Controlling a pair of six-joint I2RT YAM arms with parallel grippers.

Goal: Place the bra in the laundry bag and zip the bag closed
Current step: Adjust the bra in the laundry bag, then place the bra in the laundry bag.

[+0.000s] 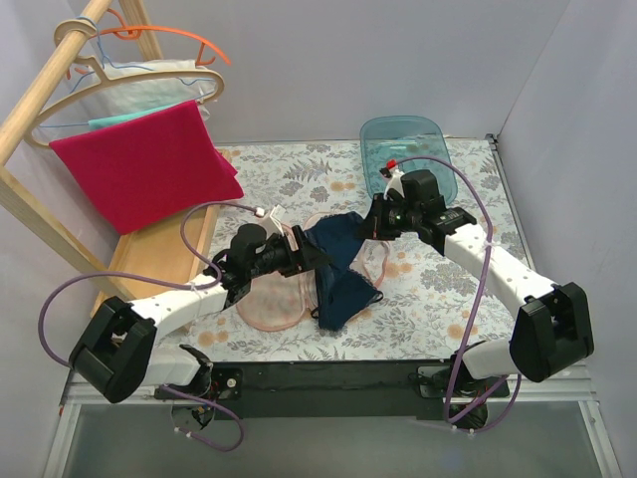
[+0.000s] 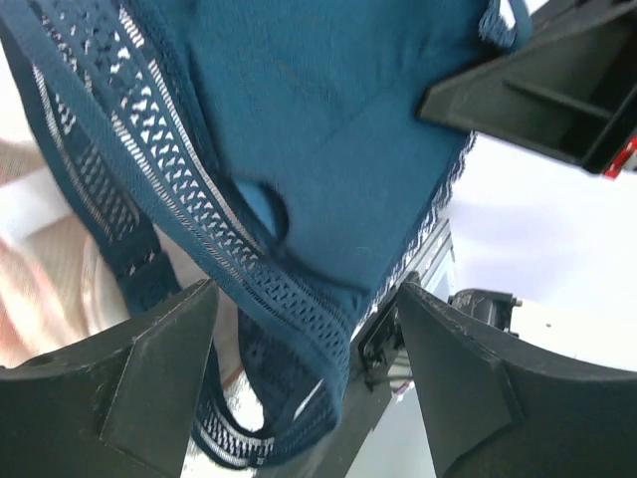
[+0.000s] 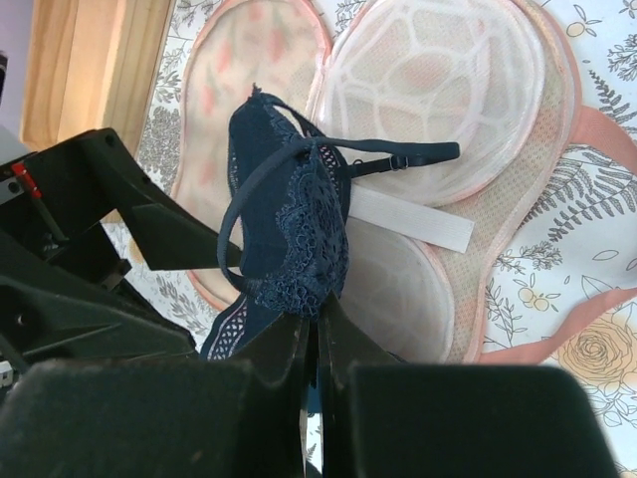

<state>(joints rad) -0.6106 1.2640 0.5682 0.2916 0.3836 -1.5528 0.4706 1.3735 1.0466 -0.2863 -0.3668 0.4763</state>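
Closest to the right wrist lens, the right end effector was closed, its two black fingers pressed together on the lace edge of the bra. We noted the navy bra hanging from that pinch. One thin strap looped out to the left and another reached right, over a white mesh dome. Beneath it the laundry bag lay unzipped and spread open on the counter. Its peach-pink rim faced outward, the mesh dome sat in one lobe, and a white label strip lay across its middle.

Left wrist view: the left end effector stood open, fingers wide apart. Bra fabric with its openwork band draped down between them. We could not tell whether it touched either pad, and saw no pinch.

Overhead: both end effectors met over the middle of the counter, the left one reaching in from the near left and the right one from the right. The bra ran from the right end effector toward the near edge, hanging across the open bag where its two lobes join. One lobe showed near the left end effector and the other just right of the bra.

A translucent teal tub sat at the far right of the counter, apart from the bag. At far left a red towel hung among hangers on a wooden rack.
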